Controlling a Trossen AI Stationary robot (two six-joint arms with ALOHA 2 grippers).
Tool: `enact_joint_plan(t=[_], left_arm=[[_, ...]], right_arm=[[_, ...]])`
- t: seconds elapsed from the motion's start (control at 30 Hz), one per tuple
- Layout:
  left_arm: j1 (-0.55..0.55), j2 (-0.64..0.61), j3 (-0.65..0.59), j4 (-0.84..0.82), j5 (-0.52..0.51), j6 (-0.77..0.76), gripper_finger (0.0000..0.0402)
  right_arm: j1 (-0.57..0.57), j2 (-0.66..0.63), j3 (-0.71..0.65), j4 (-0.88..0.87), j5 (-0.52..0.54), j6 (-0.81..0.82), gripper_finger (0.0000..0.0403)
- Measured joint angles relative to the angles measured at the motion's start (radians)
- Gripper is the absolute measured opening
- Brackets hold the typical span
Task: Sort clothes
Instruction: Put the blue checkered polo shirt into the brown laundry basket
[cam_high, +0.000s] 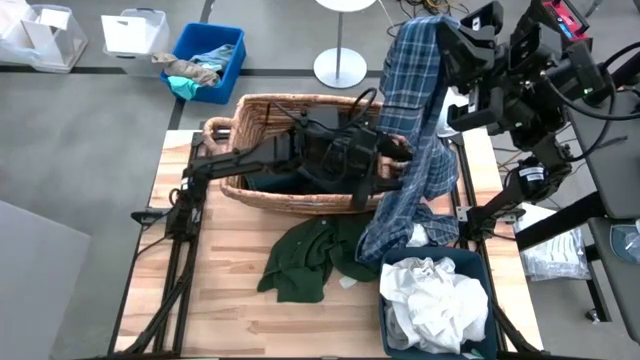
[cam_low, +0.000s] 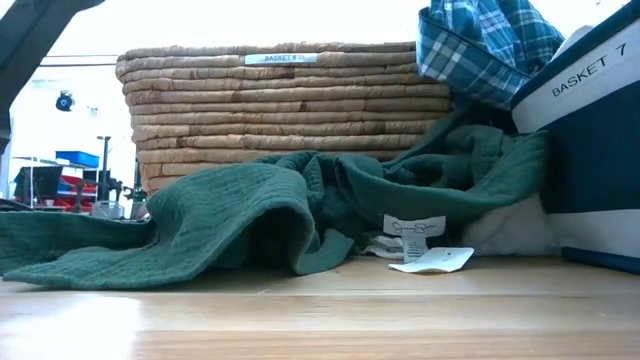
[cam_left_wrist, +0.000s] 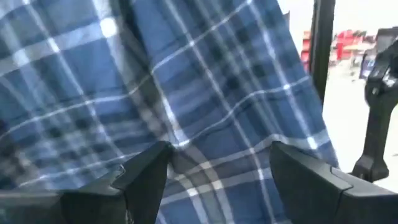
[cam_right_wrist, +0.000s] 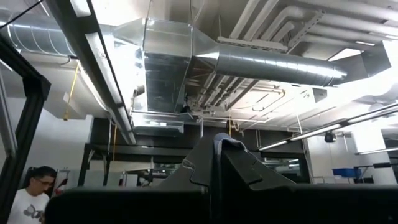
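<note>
My right gripper (cam_high: 438, 38) is raised high over the table's far right and is shut on a navy-blue plaid shirt (cam_high: 410, 150). The shirt hangs down to the table beside the blue basket (cam_high: 478, 262), which holds white clothes (cam_high: 435, 300). My left gripper (cam_high: 388, 150) reaches over the wicker basket (cam_high: 300, 200), its fingers open right before the hanging plaid shirt (cam_left_wrist: 205, 93). A dark green garment (cam_high: 310, 260) lies spread on the table, also in the low view (cam_low: 250, 215). Dark clothes (cam_high: 268, 184) lie in the wicker basket. My right gripper pinches a small fold of the plaid shirt's top end (cam_right_wrist: 229, 140) between its shut fingertips, which point upward. The shirt hangs long and slack below it, and its lower end (cam_high: 385, 240) rests on the table and the green garment. I cannot tell whether my left gripper touches the shirt.
Off the table's far side stand a blue bin (cam_high: 232, 50) with teal and grey rags, clear bins (cam_high: 135, 30) and a white round stand base (cam_high: 340, 68). A paper tag (cam_low: 440, 260) lies on the table. A person (cam_right_wrist: 28, 190) shows beyond the table.
</note>
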Motion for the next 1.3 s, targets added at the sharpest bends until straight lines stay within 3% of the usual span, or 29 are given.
enact_joint_plan(t=[0.2, 0.33, 0.4, 0.57, 0.83, 1.07, 1.23, 1.3], left_arm=[[0.000, 0.036, 0.000, 0.068, -0.064, -0.065, 0.0254], [0.000, 0.049, 0.000, 0.074, -0.081, -0.070, 0.0221], [0.000, 0.044, 0.000, 0.071, -0.040, -0.086, 0.0200], [0.000, -0.011, 0.000, -0.074, -0.024, -0.109, 0.0179], [0.000, -0.121, 0.000, -0.391, -0.067, -0.073, 0.0232], [-0.034, -0.106, 0.001, -0.272, -0.116, -0.095, 0.0293], [-0.070, -0.054, 0.001, -0.253, -0.267, -0.059, 0.0311], [-0.077, -0.044, 0.000, -0.250, -0.231, -0.052, 0.0312]], right_arm=[[0.000, 0.002, 0.000, 0.000, 0.000, 0.000, 0.0008], [0.000, 0.002, 0.000, -0.002, 0.004, -0.009, 0.0009], [0.000, 0.000, 0.000, -0.003, 0.007, -0.020, 0.0009], [0.000, -0.008, 0.000, -0.025, 0.076, -0.079, 0.0009], [0.000, -0.004, -0.001, -0.064, 0.159, -0.175, 0.0009], [0.000, -0.003, -0.001, -0.063, 0.162, -0.197, 0.0009], [0.000, -0.003, -0.001, -0.053, 0.162, -0.197, 0.0009], [0.000, -0.003, -0.001, -0.052, 0.166, -0.204, 0.0009]])
